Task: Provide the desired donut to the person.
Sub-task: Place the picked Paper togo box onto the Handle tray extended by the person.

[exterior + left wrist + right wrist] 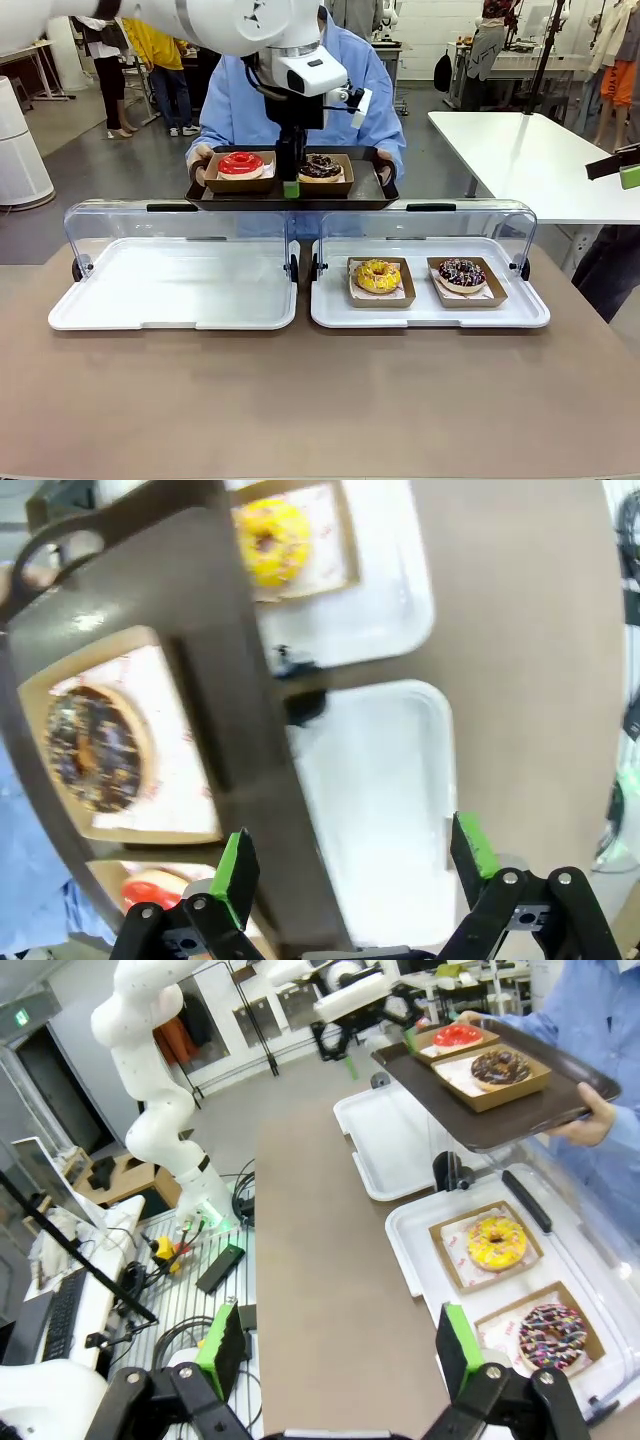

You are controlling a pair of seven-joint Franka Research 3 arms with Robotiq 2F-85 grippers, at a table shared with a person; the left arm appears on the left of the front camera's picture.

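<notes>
Two donuts on the dark tray (375,195) held by the person (250,110) at the far side of the bench (320,400): red-glazed donut (241,163) toward the tray's left end, chocolate donut (321,166) beside it nearer the middle, each in a brown paper boat. Which of these counts as the desired one: not determinable from the pictures. Both seated flat on the tray, neither gripped.

Left gripper (291,187) at the tray's near edge, between the two boats, fingers spread wide and clamped on nothing; confirmed in the left wrist view, green pads (238,875) apart with the tray rim below them. Right gripper (335,1355) well clear of the tray, off to its right, fingers likewise apart and empty.

Below the tray, two white display trays with clear lids raised. Left display tray (175,285) bare. Right display tray (430,305) carrying a yellow donut (377,275) and a sprinkled donut (462,272).

Judged status: delivery apparently made, donut released onto the tray. Remaining, by judgement: retreat of the left arm from the tray.
</notes>
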